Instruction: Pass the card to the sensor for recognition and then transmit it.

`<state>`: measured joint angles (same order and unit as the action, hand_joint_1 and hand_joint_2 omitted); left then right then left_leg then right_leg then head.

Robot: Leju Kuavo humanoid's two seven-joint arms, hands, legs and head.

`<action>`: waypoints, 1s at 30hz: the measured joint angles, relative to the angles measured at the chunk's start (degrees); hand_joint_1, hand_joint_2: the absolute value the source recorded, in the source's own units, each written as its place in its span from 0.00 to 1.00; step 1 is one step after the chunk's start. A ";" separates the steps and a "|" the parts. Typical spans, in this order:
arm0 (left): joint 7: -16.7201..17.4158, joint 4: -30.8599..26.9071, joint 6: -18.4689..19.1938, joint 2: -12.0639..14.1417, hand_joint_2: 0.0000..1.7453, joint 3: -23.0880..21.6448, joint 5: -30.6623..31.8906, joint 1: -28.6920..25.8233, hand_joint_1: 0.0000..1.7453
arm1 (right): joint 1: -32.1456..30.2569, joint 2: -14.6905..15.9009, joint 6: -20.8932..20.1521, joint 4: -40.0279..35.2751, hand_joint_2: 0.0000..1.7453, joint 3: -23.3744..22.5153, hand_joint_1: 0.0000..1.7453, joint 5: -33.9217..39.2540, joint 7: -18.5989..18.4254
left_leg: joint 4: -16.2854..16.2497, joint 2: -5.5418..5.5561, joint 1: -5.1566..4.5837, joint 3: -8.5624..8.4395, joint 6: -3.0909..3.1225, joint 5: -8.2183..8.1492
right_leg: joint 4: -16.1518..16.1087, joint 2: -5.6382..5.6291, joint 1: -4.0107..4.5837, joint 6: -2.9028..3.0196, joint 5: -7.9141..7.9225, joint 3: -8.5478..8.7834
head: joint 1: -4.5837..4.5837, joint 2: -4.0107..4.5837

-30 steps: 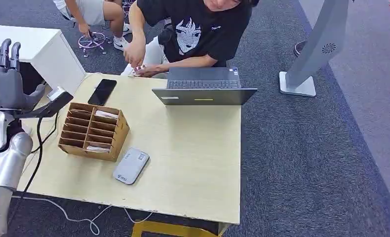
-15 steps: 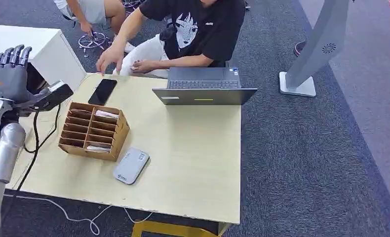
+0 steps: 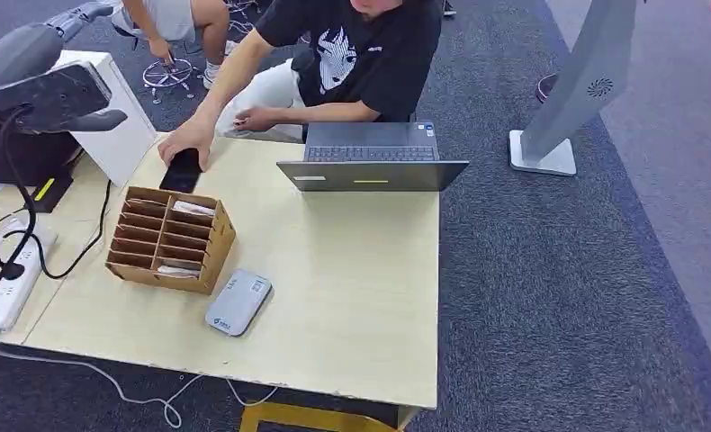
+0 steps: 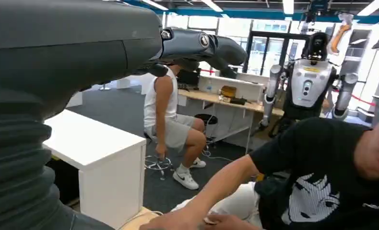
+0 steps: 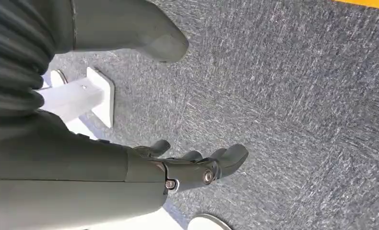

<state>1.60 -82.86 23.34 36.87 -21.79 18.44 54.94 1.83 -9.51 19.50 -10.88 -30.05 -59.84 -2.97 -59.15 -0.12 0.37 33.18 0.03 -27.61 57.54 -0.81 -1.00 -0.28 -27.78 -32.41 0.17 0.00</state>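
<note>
Above the bench's [image 3: 352, 297] far left corner, holding the left robot hand [image 3: 32, 49] high, fingers [image 4: 197, 45] stretched out straight and gripping nothing. Hanging the right robot hand [image 5: 197, 167] low over the carpet, loosely curled, thumb apart, also holding nothing.

Below and to the right of the left robot hand, finding the card [image 3: 194, 209] lying flat in a far slot of the cardboard organiser [image 3: 140, 236], long axis running across the slot. Judging the left robot hand the nearer of the two. Expecting to need a long reach down and in toward the robot. Noting the sensor [image 3: 238, 301] just beside the organiser's near corner. Watching a person's hand [image 3: 188, 139] pressing on a phone [image 3: 179, 175] just beyond the organiser.
</note>
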 joint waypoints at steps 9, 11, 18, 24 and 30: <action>3.26 -2.21 4.02 5.23 1.00 -5.58 -10.25 4.71 0.00 | 0.04 0.00 0.00 -0.02 1.00 -0.72 0.00 -0.70 0.35 | 0.00 -0.02 0.11 0.02 -0.07 0.05 | 0.03 -0.03 0.09 0.09 0.06 -0.01 | -0.02 0.00; 4.17 -2.44 6.72 7.20 1.00 -7.60 -13.88 6.93 0.00 | 0.09 0.00 -0.09 -0.02 1.00 -0.94 0.00 -0.89 0.55 | 0.00 -0.02 0.11 0.02 -0.07 0.05 | 0.04 -0.02 0.09 0.09 0.06 0.00 | 0.00 0.00; 5.94 -5.79 11.04 16.55 1.00 -16.22 -24.89 15.21 0.00 | 0.20 -0.02 -0.74 -0.04 1.00 -1.49 0.00 -1.94 0.63 | 0.02 -0.09 0.13 0.05 -0.08 0.04 | 0.03 -0.11 0.11 0.12 0.05 -0.07 | 0.00 0.00; 4.35 -8.87 6.48 21.76 1.00 -21.38 -23.41 14.80 0.00 | 0.50 -0.02 -0.85 -0.04 1.00 -1.53 0.00 -2.64 0.61 | 0.03 -0.07 0.15 0.05 -0.11 0.06 | 0.04 -0.09 0.12 0.15 0.07 -0.05 | -0.02 0.00; 1.66 -11.23 1.77 25.75 1.00 -23.91 -21.41 9.62 0.00 | 0.73 -0.02 -0.92 -0.04 1.00 -1.53 0.00 -3.54 0.52 | 0.04 -0.06 0.16 0.05 -0.14 0.08 | 0.04 -0.08 0.12 0.15 0.07 -0.03 | 0.00 0.00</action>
<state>3.26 -94.10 25.11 62.62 -45.70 -2.97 64.56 2.56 -9.53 18.58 -10.93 -31.58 -63.39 -2.45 -59.11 -0.18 0.53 33.23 -0.11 -27.53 57.58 -0.89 -0.89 -0.12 -27.71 -32.44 0.18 0.00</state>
